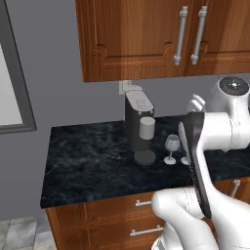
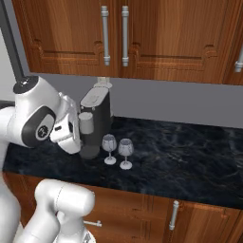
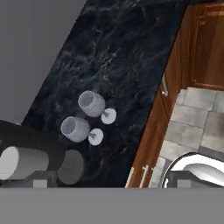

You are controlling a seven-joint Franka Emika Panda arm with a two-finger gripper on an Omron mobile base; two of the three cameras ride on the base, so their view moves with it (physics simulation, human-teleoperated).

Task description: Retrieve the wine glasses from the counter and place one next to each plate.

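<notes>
Both wine glasses stand upright on the black marble surface (image 2: 190, 156), just beside each other and near its front edge; the nearer-to-machine glass (image 2: 109, 144) sits just beside the coffee machine (image 2: 95, 114), whose grey cup (image 2: 86, 122) hangs close to it, and the outer glass (image 2: 126, 148) stands on its free side; no plate shows here. The arm is raised above the surface, its hand looking down on both bowls from overhead; whether the fingers are open or closed I cannot tell. The step in hand, as I judge it, is the first reach. The outer glass looks the better pick, since it is clear of the machine; the fingers should come down well spread, close around the stem or lower bowl, and avoid nudging its neighbour; a lift straight up before any swing should keep the foot from clipping the other glass.
</notes>
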